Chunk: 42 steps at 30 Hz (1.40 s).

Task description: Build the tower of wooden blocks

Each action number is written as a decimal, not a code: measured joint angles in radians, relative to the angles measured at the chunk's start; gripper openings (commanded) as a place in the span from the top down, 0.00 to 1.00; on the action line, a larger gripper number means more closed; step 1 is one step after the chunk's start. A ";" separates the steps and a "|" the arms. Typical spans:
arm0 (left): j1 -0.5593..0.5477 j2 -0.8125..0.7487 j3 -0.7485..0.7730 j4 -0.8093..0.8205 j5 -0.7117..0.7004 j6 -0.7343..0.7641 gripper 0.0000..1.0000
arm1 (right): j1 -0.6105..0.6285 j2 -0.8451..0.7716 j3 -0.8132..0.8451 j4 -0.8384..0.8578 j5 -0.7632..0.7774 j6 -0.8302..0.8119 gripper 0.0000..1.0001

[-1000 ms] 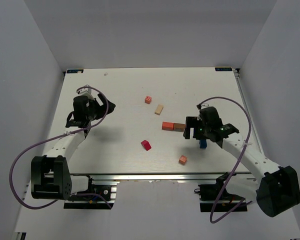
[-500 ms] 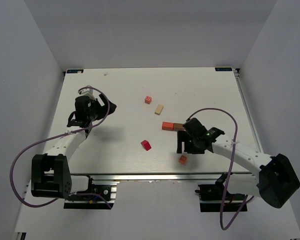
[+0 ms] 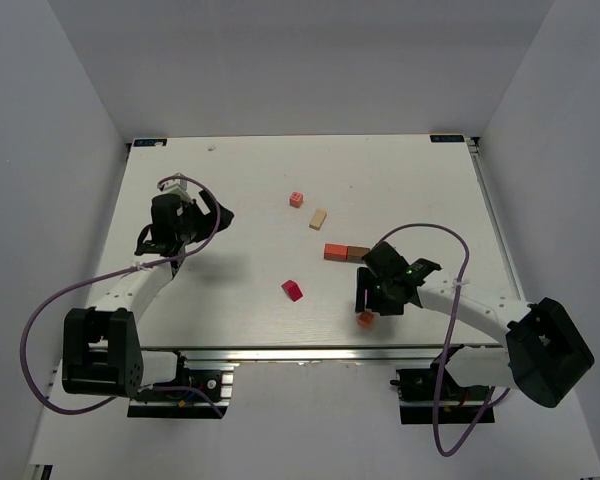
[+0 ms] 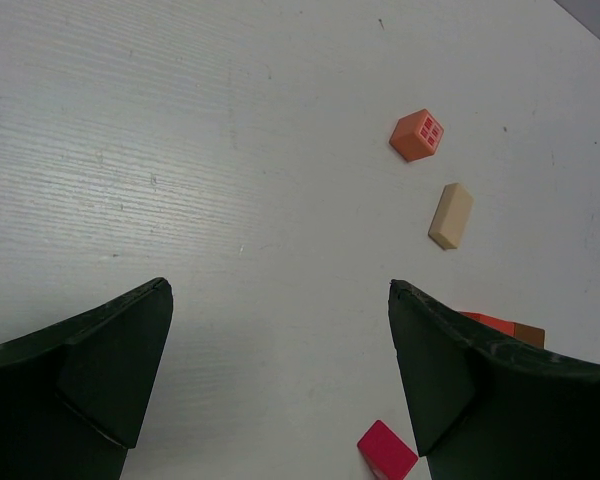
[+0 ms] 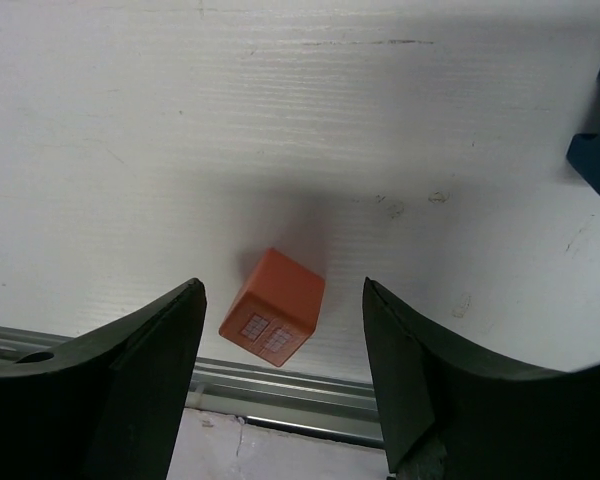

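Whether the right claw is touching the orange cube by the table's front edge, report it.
Apart. In the right wrist view the orange cube sits between the open fingers of the right claw, with table showing on both sides.

Overhead view. A white rectangular tabletop [image 3: 240,190] fills the centre; the wrist views show its surface finely ribbed. Plain pale grey panels enclose it: the back wall [image 3: 300,60] at 12 o'clock, the left wall [image 3: 40,200] at 9 o'clock, the right wall [image 3: 565,180] at 3 o'clock. A silver metal rail [image 3: 280,354] runs along the 6 o'clock edge. Lighting is even; shadows are soft.
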 measured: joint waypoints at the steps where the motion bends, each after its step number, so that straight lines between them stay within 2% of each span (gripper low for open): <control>1: 0.000 0.000 -0.002 0.000 0.000 0.000 0.02 | 0.000 0.000 0.000 0.003 0.000 0.003 0.32; 6: -0.003 -0.002 -0.006 0.000 0.000 0.000 0.02 | 0.000 0.004 -0.011 0.026 0.002 0.017 0.41; 14: -0.004 -0.009 -0.007 -0.001 0.000 0.000 0.02 | 0.000 0.024 -0.013 0.025 0.009 0.022 0.41; 20: -0.004 -0.026 -0.010 0.000 0.000 0.000 0.02 | 0.000 0.024 -0.013 0.023 0.004 0.031 0.50; 33: -0.004 -0.027 -0.017 -0.001 0.000 0.000 0.02 | 0.003 0.024 -0.017 -0.012 -0.030 0.050 0.44; 40: -0.004 -0.027 -0.017 0.000 0.000 0.000 0.02 | 0.009 0.017 -0.017 -0.035 -0.033 0.053 0.63; 42: -0.004 -0.027 -0.017 0.000 0.000 0.000 0.02 | 0.010 0.009 -0.018 -0.028 -0.033 0.046 0.65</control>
